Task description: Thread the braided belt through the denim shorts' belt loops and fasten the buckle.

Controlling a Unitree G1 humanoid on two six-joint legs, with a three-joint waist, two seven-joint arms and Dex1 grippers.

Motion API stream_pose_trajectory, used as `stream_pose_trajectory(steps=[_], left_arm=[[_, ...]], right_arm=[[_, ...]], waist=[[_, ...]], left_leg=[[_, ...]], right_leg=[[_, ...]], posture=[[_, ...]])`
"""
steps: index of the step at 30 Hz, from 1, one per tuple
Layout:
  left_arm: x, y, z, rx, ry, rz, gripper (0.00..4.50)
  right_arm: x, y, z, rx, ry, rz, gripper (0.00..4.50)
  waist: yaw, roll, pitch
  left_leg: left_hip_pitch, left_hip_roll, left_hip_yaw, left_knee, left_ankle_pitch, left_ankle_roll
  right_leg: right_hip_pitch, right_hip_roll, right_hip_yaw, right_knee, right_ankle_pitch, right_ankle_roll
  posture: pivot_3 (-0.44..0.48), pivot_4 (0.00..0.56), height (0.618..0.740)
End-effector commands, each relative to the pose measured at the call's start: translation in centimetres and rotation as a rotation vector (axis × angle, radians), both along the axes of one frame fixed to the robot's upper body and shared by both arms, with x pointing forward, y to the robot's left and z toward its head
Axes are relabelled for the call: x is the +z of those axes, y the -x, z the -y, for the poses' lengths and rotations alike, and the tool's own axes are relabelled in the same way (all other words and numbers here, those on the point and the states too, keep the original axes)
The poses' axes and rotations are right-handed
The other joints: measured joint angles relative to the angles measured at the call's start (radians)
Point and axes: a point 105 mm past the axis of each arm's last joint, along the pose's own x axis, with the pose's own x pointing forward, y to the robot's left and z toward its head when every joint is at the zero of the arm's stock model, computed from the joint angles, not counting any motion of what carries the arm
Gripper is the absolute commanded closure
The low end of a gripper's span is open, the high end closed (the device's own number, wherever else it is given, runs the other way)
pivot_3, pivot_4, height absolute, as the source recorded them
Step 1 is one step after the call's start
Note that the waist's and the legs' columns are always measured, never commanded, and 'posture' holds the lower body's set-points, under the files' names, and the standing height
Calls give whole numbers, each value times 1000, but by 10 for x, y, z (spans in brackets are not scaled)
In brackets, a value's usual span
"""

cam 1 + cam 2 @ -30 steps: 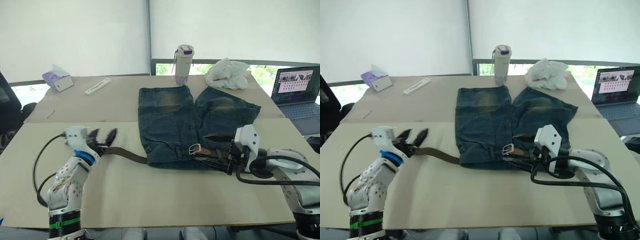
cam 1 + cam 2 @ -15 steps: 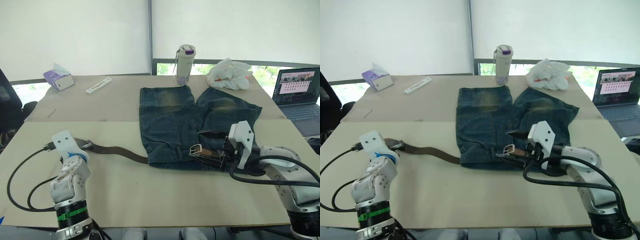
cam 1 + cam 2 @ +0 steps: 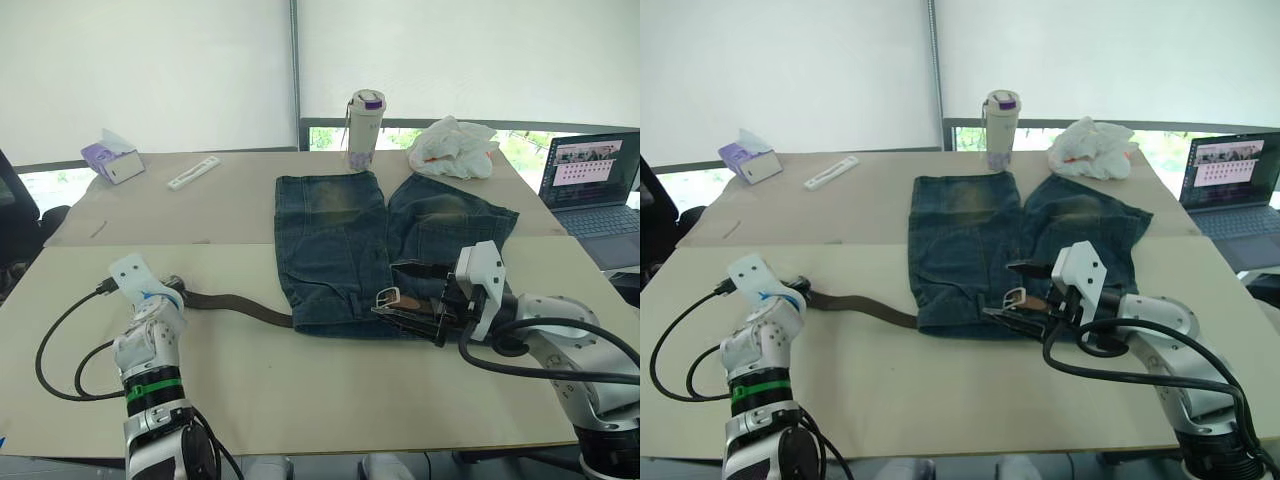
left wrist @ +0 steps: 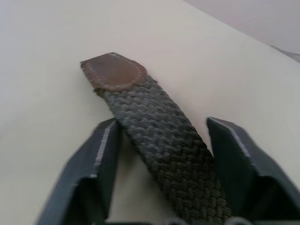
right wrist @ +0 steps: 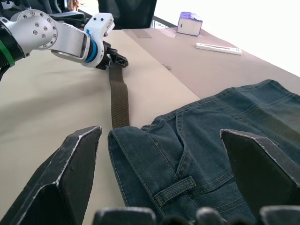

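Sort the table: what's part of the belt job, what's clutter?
Job: braided belt, denim shorts, buckle, belt loops.
Clutter: tumbler, tissue box, white bag, laptop, white strip.

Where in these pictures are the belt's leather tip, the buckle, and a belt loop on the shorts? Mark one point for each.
belt's leather tip (image 4: 114, 71): left wrist view, middle of the brown stitched end cap.
buckle (image 3: 388, 297): left eye view, on its metal frame.
belt loop (image 5: 174, 190): right wrist view, middle of the denim strip.
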Motion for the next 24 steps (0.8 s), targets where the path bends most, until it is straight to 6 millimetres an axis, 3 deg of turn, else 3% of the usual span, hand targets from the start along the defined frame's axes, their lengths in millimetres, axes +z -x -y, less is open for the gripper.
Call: stream_pose_trajectory(steps=[1,3,4,11,14,18,21,24], left_arm=[[-1,0,-2,5,-24,3,3324],[0,1,0,6,-25,19,4273],[1,1,1,5,-31,28,4436],[22,1,7,2,-122,176,4436],[42,-3,11,-33,-145,306,4436],[76,-13,26,-222,-301,440,4436],[114,-20,53,-431,-554,545,4436],[155,-20,118,-761,-861,713,4436]], right_arm=[[10,3,-2,11,-17,40,0],[10,3,-1,10,-17,39,0],[9,2,-1,10,-17,38,0],[10,2,-3,15,-29,33,0],[12,3,-5,29,-57,27,0],[16,4,-3,37,-81,13,0],[18,5,1,33,-92,2,0],[25,6,0,36,-160,-35,0]], waist=[[1,0,0],[1,0,0],[1,0,0],[2,-1,0],[2,-3,1],[1,-4,1],[1,-4,1],[7,-4,1]], left_leg=[[0,0,0,-1,1,-2],[0,0,0,-1,2,-3],[0,-1,0,-2,2,-3],[-1,0,0,-2,2,-4],[-1,0,0,-2,2,-4],[-1,0,0,-2,2,-4],[-1,0,0,-3,2,-4],[-1,0,0,-3,2,-4]], right_leg=[[0,0,0,0,0,0],[0,0,0,0,0,0],[0,-1,0,0,0,0],[0,-1,0,-1,0,1],[0,-1,0,-1,0,1],[0,-1,0,-2,0,0],[0,0,0,-2,0,0],[0,-1,0,-3,0,0]], posture=[[0,150,740],[0,150,740],[0,150,740],[0,150,740],[0,150,740],[0,150,740],[0,150,740],[0,150,740]])
